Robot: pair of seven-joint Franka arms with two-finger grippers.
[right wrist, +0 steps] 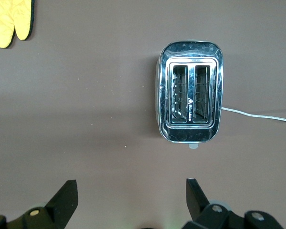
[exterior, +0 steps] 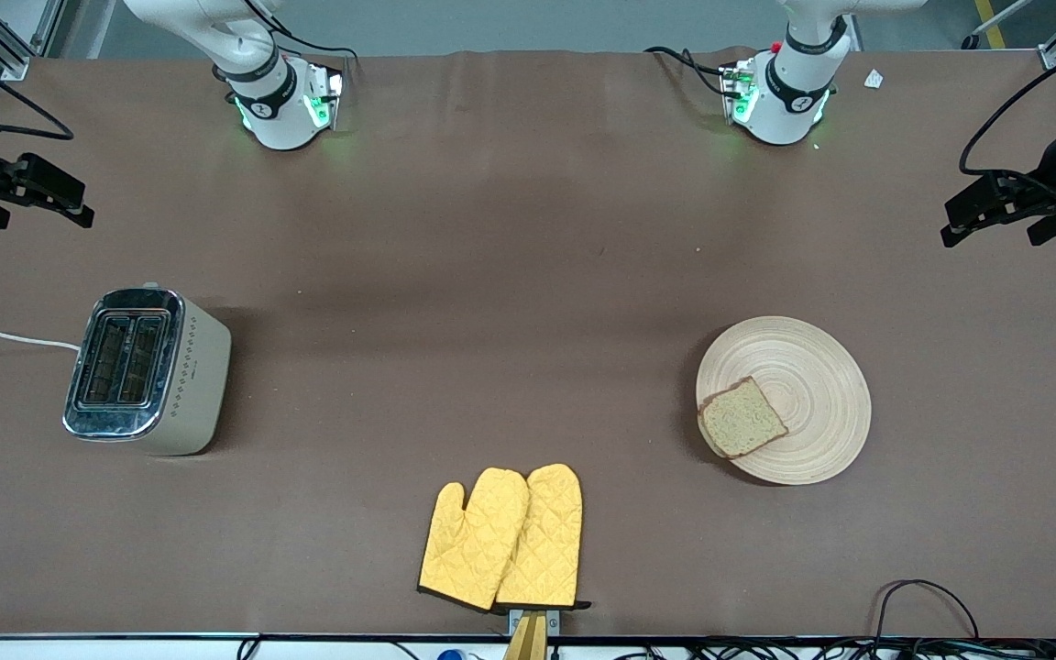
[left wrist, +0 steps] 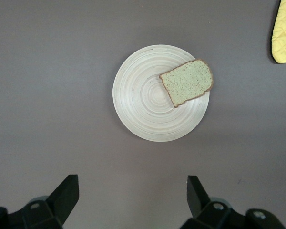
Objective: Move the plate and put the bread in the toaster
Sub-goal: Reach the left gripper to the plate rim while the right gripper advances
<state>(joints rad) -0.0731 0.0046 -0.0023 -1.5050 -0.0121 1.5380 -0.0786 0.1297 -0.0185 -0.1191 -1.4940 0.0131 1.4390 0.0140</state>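
The round light-wood plate (exterior: 812, 367) lies on the brown table toward the left arm's end. The bread (exterior: 742, 419) lies flat on the plate's rim, on the side toward the toaster. Both show in the left wrist view: the plate (left wrist: 148, 100) and the bread (left wrist: 187, 82). The beige toaster (exterior: 148, 371) stands toward the right arm's end with both slots empty; it also shows in the right wrist view (right wrist: 190, 105). My left gripper (exterior: 959, 220) (left wrist: 132, 191) is open and empty, high over the table beside the plate. My right gripper (exterior: 70, 206) (right wrist: 132, 191) is open and empty, high over the table beside the toaster.
Two yellow oven mitts (exterior: 502, 536) lie side by side near the table's front edge, nearer to the front camera than the plate and toaster. The toaster's white cord (exterior: 5, 337) runs off the table's end. Cables hang along the front edge.
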